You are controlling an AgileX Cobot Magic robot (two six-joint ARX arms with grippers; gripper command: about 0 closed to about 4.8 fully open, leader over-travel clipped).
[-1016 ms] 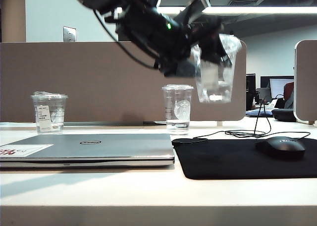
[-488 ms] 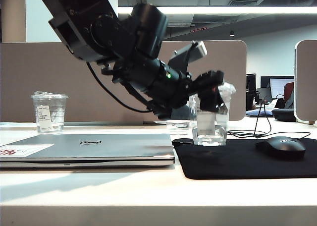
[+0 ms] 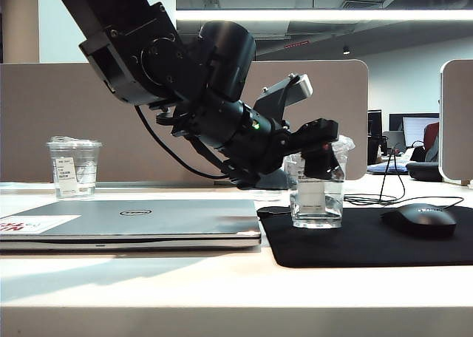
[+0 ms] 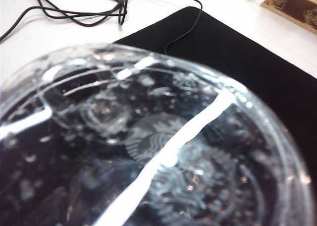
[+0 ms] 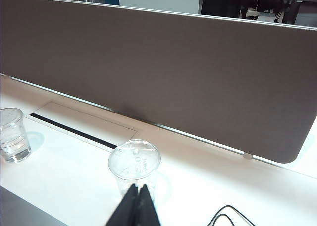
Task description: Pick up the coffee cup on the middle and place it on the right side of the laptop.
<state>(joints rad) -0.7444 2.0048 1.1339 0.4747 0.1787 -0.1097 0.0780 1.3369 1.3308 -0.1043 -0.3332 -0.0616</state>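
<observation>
While the coffee cup [image 3: 318, 193] stands on the black mouse mat [image 3: 362, 237] just right of the laptop [image 3: 133, 222], placing is nearly done. Left tool [image 3: 319, 146] straddles its lid; grip or release: cannot tell. Next: open fully, lift clear. Right tool [image 5: 136, 206] closed, empty, high above the table. White table [image 3: 222, 285], office partition [image 3: 74, 108] behind.

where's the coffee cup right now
In the exterior view, the coffee cup stands on the black mat's left end, just right of the laptop, with the left gripper at its lid.
</observation>
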